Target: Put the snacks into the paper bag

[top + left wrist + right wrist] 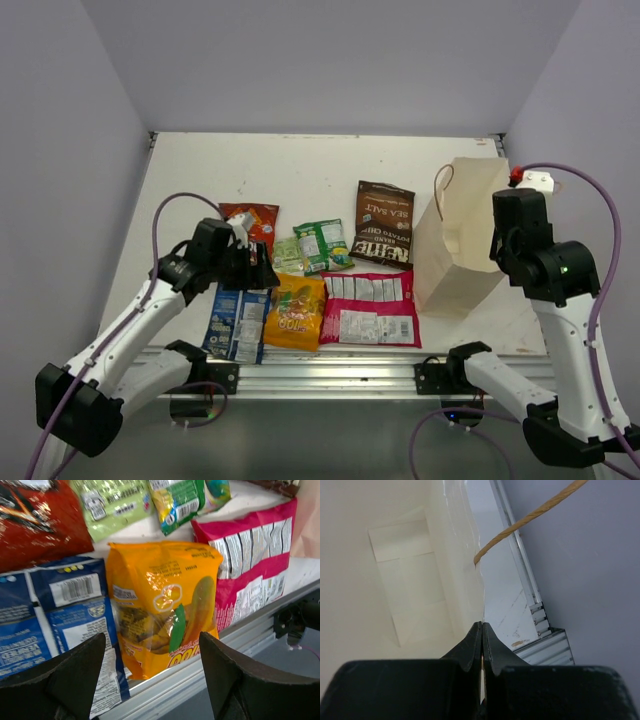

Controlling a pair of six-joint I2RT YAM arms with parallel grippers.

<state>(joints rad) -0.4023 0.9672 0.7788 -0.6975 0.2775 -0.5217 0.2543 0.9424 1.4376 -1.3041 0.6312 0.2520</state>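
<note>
Left tool (152, 640) spread wide over orange-yellow packet (160, 595); right tool (482, 625) clamped on rim of paper bag (395, 580) at three o'clock.

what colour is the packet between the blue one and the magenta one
Orange-yellow packet, clearest in the left wrist view.

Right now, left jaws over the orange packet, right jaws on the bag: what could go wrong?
1. The left jaws stand open above the orange-yellow foil packet, which is packed against the blue foil packet and the magenta packet with white panels. Closing could catch a neighbour.
2. It lies by the metal rail at the table's near edge, so a slipped pinch might push it off.
3. The right jaws pinch only the thin rim of the tall tan paper bag, which may tear or slip.
</note>
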